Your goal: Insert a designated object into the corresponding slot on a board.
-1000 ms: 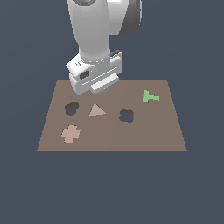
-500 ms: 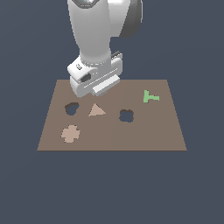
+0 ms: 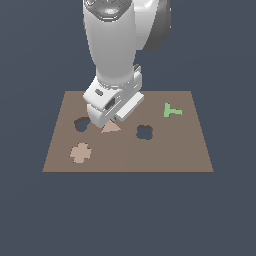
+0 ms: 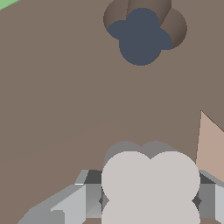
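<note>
Wrist view: gripper (image 4: 151, 202) is pinching a pale clover-shaped peg (image 4: 151, 186), four rounded lobes, fingers on opposite sides of it, w/ the clover slot (image 4: 141, 38) well apart from it across bare board (image 4: 65, 87). Tan triangle piece (image 4: 211, 146) sits just beside the peg; sliver of green at the frame corner is prob. the green T-shape (image 3: 171, 111).

Exterior view: arm hangs low over the board betw. the heart slot (image 3: 81, 124) and the triangle; the peg itself is hidden by the hand here. Clover slot lies toward the exterior view's right of the hand; cross piece (image 3: 80, 152) nearer the cam.

Handling, as judgement: peg looks rigid, light, smooth-sided, so could slip or twist if the pinch is loose. Lobed outline means rotation matters; it prob. won't drop in unless the lobes line up w/ the slot. Best hold looks like across two opposite sides, up high, leaving the lower part free to enter. Can't tell the peg's full height.
</note>
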Tool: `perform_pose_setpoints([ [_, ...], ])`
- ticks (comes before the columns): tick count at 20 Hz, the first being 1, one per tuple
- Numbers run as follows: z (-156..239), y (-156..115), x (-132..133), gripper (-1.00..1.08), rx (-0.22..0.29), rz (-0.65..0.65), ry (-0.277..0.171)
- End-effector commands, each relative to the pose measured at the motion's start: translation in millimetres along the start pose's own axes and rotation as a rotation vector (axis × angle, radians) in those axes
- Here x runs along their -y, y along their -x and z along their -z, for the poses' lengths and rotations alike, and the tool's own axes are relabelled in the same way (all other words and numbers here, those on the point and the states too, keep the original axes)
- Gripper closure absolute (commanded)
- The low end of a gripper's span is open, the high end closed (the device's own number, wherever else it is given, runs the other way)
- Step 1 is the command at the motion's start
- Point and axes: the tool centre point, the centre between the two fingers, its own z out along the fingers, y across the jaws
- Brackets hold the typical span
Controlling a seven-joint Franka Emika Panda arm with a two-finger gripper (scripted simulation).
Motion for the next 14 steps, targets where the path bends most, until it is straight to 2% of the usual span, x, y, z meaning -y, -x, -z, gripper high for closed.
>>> perform_pose_setpoints([
  [1, 1.4, -17.2, -5.7, 1.08, 0.000, 0.091, 0.000],
  [8, 4.3, -66.2, -12.3, 1.08, 0.000, 0.341, 0.000],
  [14, 5.8, -94.8, -9.6, 1.08, 0.000, 0.484, -0.001],
])
